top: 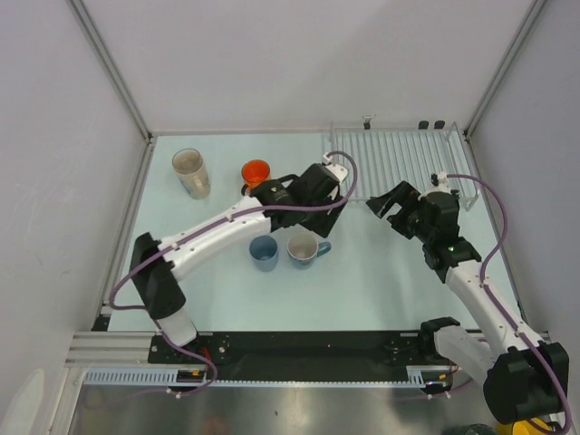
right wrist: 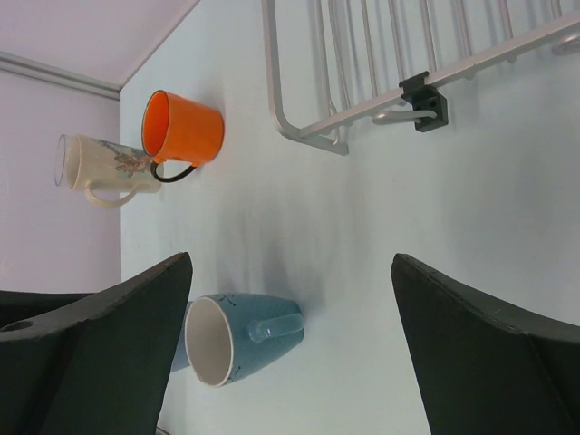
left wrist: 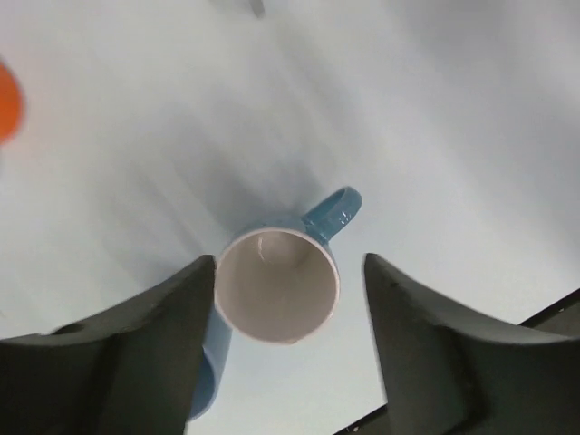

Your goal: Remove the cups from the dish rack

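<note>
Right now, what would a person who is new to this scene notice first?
Four cups stand on the table left of the bare dish rack: a beige tumbler and an orange mug at the back, a light-blue cup and a teal handled mug nearer. The left gripper hangs open directly above the teal mug.

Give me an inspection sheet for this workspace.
Surface: pale blue table, no spills seen.
Job's things: dish rack holds no cups; beige tumbler, orange mug, light-blue cup and teal mug stand upright on the table.
Clutter: nothing seen.
Grippers: left gripper open, above the teal mug; right gripper open, empty.
Cables: purple cables looped along both arms.
Surroundings: white walls, metal corner posts.
</note>
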Controlling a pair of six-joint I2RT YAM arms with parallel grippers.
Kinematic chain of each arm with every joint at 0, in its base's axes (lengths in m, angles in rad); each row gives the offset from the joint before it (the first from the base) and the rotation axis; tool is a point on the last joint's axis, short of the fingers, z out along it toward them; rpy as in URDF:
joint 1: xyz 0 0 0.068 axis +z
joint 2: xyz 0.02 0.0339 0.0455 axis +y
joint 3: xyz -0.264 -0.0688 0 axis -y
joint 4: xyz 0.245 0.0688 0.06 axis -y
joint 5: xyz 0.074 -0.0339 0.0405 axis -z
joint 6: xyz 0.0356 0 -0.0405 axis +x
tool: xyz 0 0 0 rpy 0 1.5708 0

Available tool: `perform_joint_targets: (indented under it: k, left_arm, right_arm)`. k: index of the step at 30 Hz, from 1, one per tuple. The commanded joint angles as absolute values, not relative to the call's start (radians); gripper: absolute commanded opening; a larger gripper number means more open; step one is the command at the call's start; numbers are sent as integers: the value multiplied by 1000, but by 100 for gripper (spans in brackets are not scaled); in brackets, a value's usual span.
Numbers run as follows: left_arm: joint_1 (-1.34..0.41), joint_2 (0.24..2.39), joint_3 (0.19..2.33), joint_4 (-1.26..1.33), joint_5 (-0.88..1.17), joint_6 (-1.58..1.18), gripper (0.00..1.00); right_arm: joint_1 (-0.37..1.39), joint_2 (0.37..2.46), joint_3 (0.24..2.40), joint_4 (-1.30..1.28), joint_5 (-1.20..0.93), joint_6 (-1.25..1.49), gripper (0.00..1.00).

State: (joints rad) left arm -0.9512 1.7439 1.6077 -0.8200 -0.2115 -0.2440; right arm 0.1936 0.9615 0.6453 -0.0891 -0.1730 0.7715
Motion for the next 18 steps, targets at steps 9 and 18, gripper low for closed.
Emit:
perform_joint_targets:
  k: [9, 18]
  left_arm:
    - [-954, 1263, 1421, -701, -586, -285, 100]
    - [-953, 1079, 1151, -695, -681, -417, 100]
  right_arm:
    - [258, 868, 772, -255, 27, 651, 100]
    - [385, 762, 727, -362, 202, 612, 100]
